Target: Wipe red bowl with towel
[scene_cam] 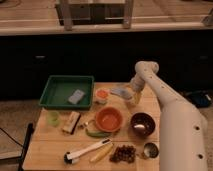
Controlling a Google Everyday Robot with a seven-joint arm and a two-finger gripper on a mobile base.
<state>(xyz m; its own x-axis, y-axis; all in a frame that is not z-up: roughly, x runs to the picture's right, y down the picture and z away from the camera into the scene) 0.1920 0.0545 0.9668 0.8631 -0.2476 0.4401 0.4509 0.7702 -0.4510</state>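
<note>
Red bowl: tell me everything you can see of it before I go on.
The red bowl is wide, shallow, round, glossy orange-red and plastic-looking. It stands upright near the middle of the wooden table and looks empty. A green object lies against its near rim; the dark brown bowl beside it stands apart. The gripper hangs farther back, by the towel, clear of the bowl.

Red bowl [108,119]: glossy plastic | towel [120,92]: matt cloth | table [45,150]: smooth wood | cup [150,150]: shiny metal | gripper [131,96]: smooth pale shell, just beside towel
</note>
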